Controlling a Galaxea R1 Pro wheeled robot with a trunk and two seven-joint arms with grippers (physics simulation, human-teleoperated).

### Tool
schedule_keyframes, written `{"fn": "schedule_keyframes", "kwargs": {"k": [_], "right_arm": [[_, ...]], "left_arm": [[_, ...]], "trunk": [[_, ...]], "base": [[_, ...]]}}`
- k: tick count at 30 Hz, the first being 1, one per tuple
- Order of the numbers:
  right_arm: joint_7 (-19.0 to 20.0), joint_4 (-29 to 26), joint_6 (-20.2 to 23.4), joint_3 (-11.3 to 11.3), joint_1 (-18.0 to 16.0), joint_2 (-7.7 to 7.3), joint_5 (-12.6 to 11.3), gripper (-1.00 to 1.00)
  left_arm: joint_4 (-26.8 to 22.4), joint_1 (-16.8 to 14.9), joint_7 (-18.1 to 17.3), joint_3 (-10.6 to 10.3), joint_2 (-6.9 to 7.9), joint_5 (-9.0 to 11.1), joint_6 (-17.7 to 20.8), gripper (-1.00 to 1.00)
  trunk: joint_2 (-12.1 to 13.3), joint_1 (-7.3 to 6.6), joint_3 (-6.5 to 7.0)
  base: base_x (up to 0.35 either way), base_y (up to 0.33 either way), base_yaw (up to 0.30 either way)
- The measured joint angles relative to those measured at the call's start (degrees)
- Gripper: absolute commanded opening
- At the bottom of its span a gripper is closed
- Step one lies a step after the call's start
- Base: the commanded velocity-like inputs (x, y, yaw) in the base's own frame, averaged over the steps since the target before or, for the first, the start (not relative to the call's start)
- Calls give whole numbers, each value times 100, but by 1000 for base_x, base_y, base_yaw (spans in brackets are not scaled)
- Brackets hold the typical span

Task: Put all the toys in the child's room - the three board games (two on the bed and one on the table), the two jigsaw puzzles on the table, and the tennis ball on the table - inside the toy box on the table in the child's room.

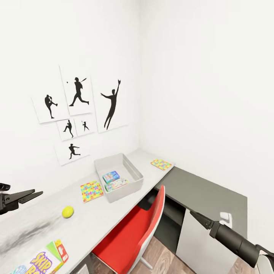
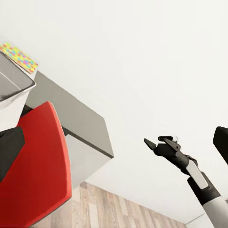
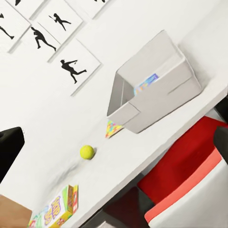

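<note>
**Two games boxed, four toys left on the counter**

While both arms hang clear of the toys, the toy box (image 1: 131, 172) sits on the counter (image 1: 95, 217) near the middle of the head view with two board games inside it: a blue one (image 1: 111, 176) and a white-green one (image 1: 116, 184) touching it at 5 o'clock. By my reading, that is two of six toys done. Left on the counter are a jigsaw puzzle (image 1: 91, 190) just beside the box at 9 o'clock, a second jigsaw puzzle (image 1: 161, 164) at 2 o'clock near the counter's far end, the tennis ball (image 1: 67, 211) at 8 o'clock, and a third board game (image 1: 40, 260) at the 7 o'clock corner.

The left claw (image 1: 36, 194) sits at 9 o'clock, its jaws wide open with nothing between them. The right claw (image 2: 158, 141) appears in the left wrist view in mid-air, wide open and holding nothing; in the head view I cannot tell its opening.

The right wrist view shows the third game's yellow-green lid only in part, as does the head view. Only one game's edge peeks over the box wall there, whereas the head view shows both.
</note>
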Motion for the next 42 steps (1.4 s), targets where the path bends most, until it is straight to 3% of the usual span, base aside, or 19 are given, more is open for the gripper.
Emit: {"fn": "schedule_keyframes", "kwargs": {"k": [42], "right_arm": [[-8, 5, -3, 9, 0, 13, 57, 100]], "left_arm": [[2, 1, 0, 0, -71, -33, -12, 100]], "trunk": [[1, 0, 163]], "base": [[-15, 11, 268]]}}
